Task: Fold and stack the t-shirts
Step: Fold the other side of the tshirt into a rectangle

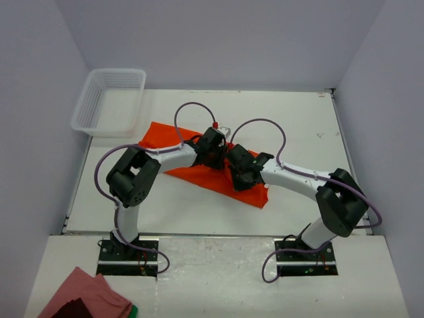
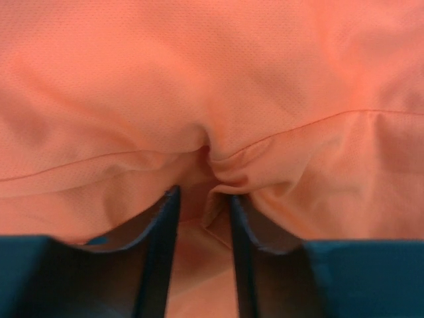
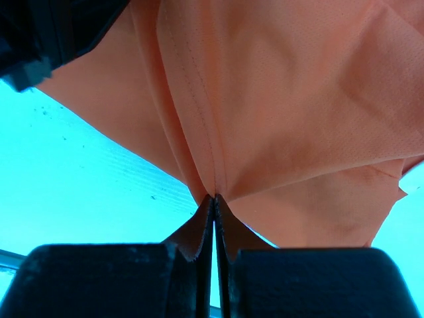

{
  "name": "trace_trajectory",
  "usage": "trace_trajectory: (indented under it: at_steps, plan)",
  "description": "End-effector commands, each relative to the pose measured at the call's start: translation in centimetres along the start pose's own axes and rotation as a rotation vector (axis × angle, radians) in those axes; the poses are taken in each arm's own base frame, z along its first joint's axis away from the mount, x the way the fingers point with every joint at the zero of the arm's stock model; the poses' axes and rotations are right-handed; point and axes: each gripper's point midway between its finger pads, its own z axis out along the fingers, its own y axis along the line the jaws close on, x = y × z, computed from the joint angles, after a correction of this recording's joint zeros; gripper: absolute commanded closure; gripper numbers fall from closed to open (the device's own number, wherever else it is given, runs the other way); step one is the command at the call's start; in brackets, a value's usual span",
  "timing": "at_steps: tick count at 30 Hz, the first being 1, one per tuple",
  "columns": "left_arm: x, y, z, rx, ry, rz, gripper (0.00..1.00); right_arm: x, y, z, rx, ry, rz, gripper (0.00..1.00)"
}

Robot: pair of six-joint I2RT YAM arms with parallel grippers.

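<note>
Left wrist view: the left gripper (image 2: 204, 199) is released. Its two fingers (image 2: 162, 228) stand parted, and a puckered fold of the t-shirt (image 2: 212, 79) lies in the gap at their tips, unclamped. The orange-red fabric fills the rest of this view.

Right wrist view: the right gripper (image 3: 213, 202) is clenched, jaws pressed together on a seamed fold of the same t-shirt. The cloth fans out from the pinch, with bare table (image 3: 79, 172) showing on either side.

Top external view: both wrists meet over the middle of the t-shirt, left just beside right. The t-shirt lies crumpled on the white table, running diagonally from far left to near right. Its far-left corner is just beside a clear plastic basket (image 1: 86, 109) in the table's far-left corner. A pinkish cloth (image 1: 86, 295) lies on the near ledge (image 1: 212, 285), left of the left arm's base and well apart from the t-shirt.
</note>
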Motion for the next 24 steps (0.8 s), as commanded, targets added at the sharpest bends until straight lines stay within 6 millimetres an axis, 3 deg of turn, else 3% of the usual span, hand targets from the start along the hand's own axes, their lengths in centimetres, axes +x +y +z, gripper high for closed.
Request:
trace_trajectory:
  at_steps: [1, 3, 9, 13, 16, 17, 20, 21, 22, 24]
  plan:
    - [-0.2, 1.0, -1.1, -0.023, -0.016, -0.002, 0.59, -0.3, 0.8, -0.5, -0.019, -0.001, -0.004, 1.00]
    - [-0.7, 1.2, -2.0, -0.035, -0.037, -0.004, 0.54, 0.3, 0.6, -0.2, -0.019, 0.010, -0.004, 0.98]
    - [-3.0, 2.3, -6.2, -0.120, -0.124, -0.014, 0.52, 1.5, -0.4, -0.6, -0.004, -0.008, 0.018, 0.61]
    - [-3.7, 2.6, -8.4, -0.139, -0.160, -0.024, 0.53, 0.6, -0.8, -2.3, 0.001, -0.069, 0.045, 0.45]
    - [-4.0, 2.3, -9.2, -0.124, -0.183, -0.037, 0.55, -0.6, -1.8, -3.3, 0.066, -0.114, 0.076, 0.42]
    - [-4.0, 2.2, -9.2, -0.119, -0.185, -0.040, 0.55, -1.5, -1.7, -3.8, 0.072, -0.132, 0.096, 0.43]
    - [-3.6, 2.0, -8.9, -0.105, -0.172, -0.048, 0.59, -2.9, -2.8, -3.8, 0.129, -0.146, 0.162, 0.61]
    - [-3.5, 1.7, -8.9, -0.090, -0.170, -0.049, 0.61, -3.0, -3.1, -3.4, 0.145, -0.135, 0.175, 0.84]
    - [-3.3, 1.5, -8.7, -0.078, -0.167, -0.049, 0.64, -3.2, -3.5, -3.2, 0.158, -0.129, 0.190, 1.00]
    - [-3.7, 0.2, -8.3, -0.003, -0.179, -0.041, 0.70, -4.1, -4.6, -2.5, 0.196, -0.124, 0.249, 1.00]
